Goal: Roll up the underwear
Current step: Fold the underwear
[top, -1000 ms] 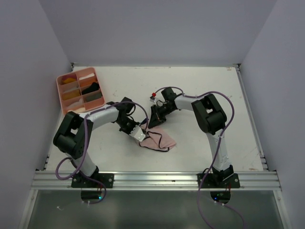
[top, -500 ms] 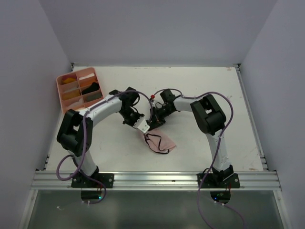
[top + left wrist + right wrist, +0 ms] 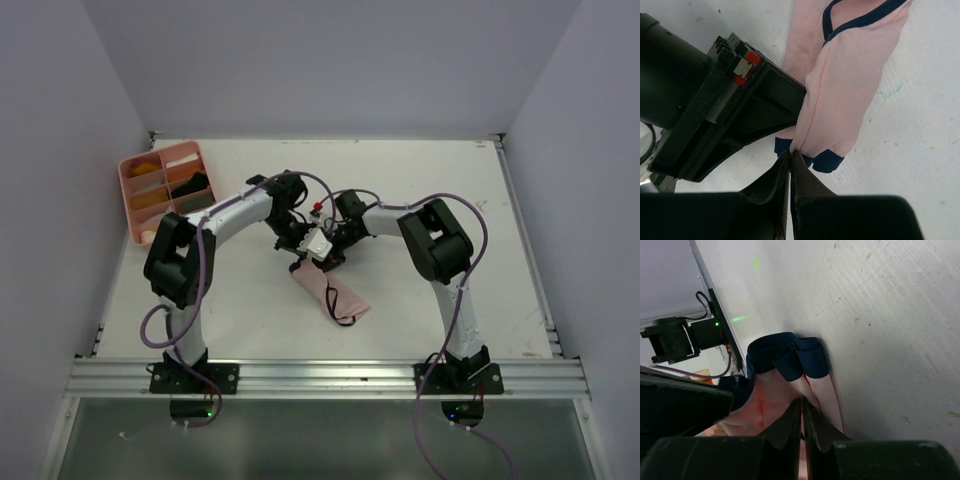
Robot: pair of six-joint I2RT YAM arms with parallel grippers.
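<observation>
The pale pink underwear (image 3: 328,291) with dark edging lies folded into a narrow strip at the table's middle, running down and right from the two grippers. My left gripper (image 3: 312,248) is shut on its upper end; the left wrist view shows pink cloth (image 3: 845,85) pinched between the closed fingertips (image 3: 791,156). My right gripper (image 3: 329,250) meets it from the right and is shut on the same end, with pink cloth (image 3: 771,400) and dark waistband (image 3: 785,357) at its tips (image 3: 802,402). A dark garment (image 3: 195,185) sits in the tray.
A pink plastic compartment tray (image 3: 137,205) with several items stands at the back left. The two arms cross closely over the table's middle. White walls enclose the table on three sides; an aluminium rail (image 3: 330,375) runs along the near edge.
My left gripper has carried its edge of the pink underwear up and right to meet the right gripper. The cloth has gone from a spread shape to a narrow folded strip.
</observation>
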